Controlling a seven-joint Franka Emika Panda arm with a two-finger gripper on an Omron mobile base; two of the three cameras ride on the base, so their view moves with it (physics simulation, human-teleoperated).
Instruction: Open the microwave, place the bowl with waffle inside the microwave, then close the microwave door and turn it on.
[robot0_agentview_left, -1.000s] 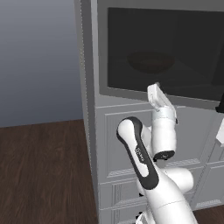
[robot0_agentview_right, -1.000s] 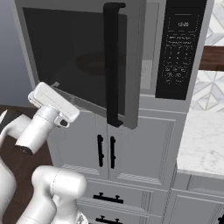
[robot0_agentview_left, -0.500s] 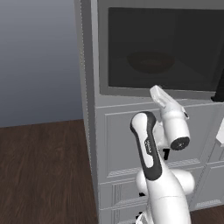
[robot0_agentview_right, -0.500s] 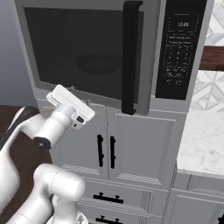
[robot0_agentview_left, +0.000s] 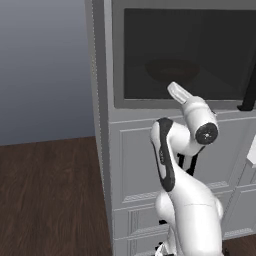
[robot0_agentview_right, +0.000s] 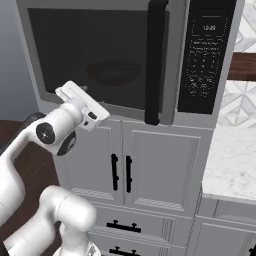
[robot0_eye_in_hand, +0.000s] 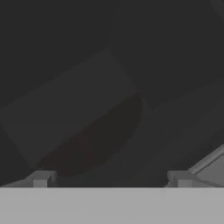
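microwave (robot0_agentview_right: 125, 60) control panel (robot0_agentview_right: 205, 60) with display digits and keypad markings, all too small to read

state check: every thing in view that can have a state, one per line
microwave door: nearly shut, still slightly ajar
bowl: inside the microwave, seen through the glass
gripper: open, empty, up close to the door glass
cabinet doors under the microwave: shut

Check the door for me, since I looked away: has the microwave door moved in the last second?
Yes. The microwave door has swung nearly shut toward the control panel; its handle now sits beside the panel.
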